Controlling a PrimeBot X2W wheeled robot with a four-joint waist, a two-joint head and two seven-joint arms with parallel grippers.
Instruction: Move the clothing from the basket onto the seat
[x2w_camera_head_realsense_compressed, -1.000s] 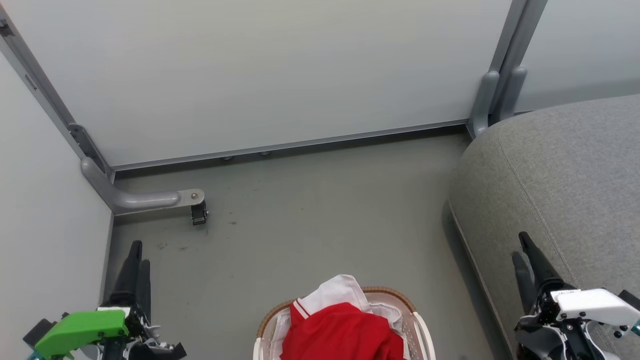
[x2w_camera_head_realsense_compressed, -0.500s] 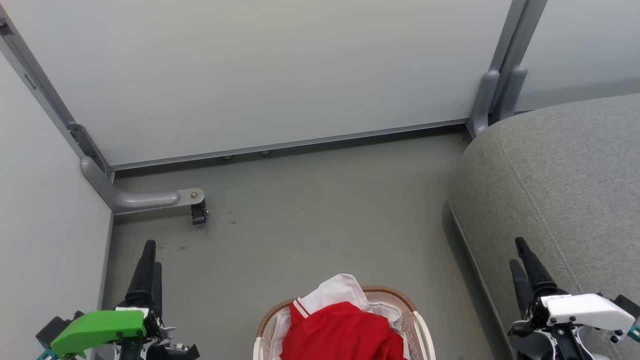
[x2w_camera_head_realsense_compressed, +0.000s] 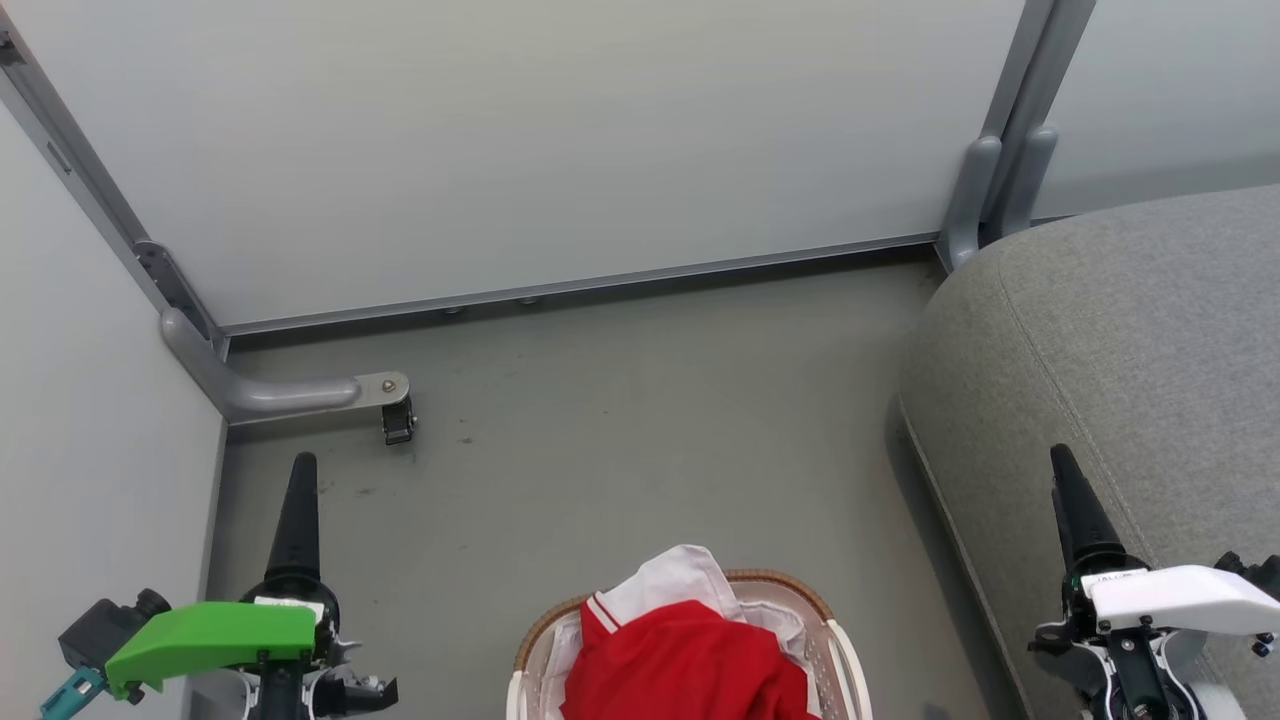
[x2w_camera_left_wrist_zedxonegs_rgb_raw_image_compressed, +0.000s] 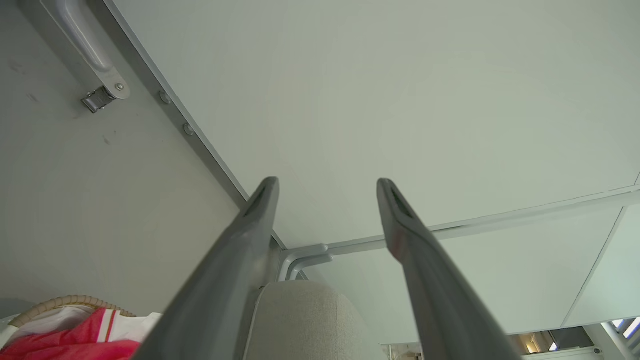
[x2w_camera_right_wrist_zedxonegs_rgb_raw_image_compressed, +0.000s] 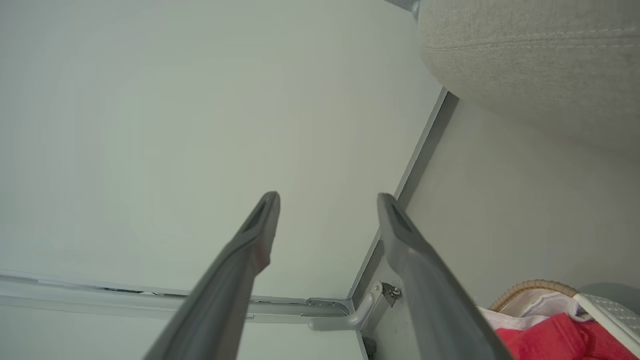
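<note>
The clothing (x2w_camera_head_realsense_compressed: 680, 665), bright red with a white striped collar, is heaped in the basket (x2w_camera_head_realsense_compressed: 790, 588) at the bottom centre of the head view. To the right of it stands the grey seat (x2w_camera_head_realsense_compressed: 1120, 330). My left gripper (x2w_camera_head_realsense_compressed: 303, 465) hovers over the floor left of the basket, and the left wrist view shows its fingers (x2w_camera_left_wrist_zedxonegs_rgb_raw_image_compressed: 260, 210) apart and empty. Beside the seat's front edge my right gripper (x2w_camera_head_realsense_compressed: 1060, 455) is open too, its fingers (x2w_camera_right_wrist_zedxonegs_rgb_raw_image_compressed: 400, 225) holding nothing. Each wrist view catches the clothing (x2w_camera_left_wrist_zedxonegs_rgb_raw_image_compressed: 75, 340) (x2w_camera_right_wrist_zedxonegs_rgb_raw_image_compressed: 550, 335) low in a corner.
Pale wall panels close off the back and left. A grey metal foot with a small caster (x2w_camera_head_realsense_compressed: 398, 425) juts onto the floor at the left. Two grey posts (x2w_camera_head_realsense_compressed: 985, 190) stand at the seat's far corner. Grey floor (x2w_camera_head_realsense_compressed: 620, 420) lies beyond the basket.
Both grippers have rolled, so each pair of fingers now lines up as one in the head view. The left one has shifted right and forward; the right one has reached slightly forward.
</note>
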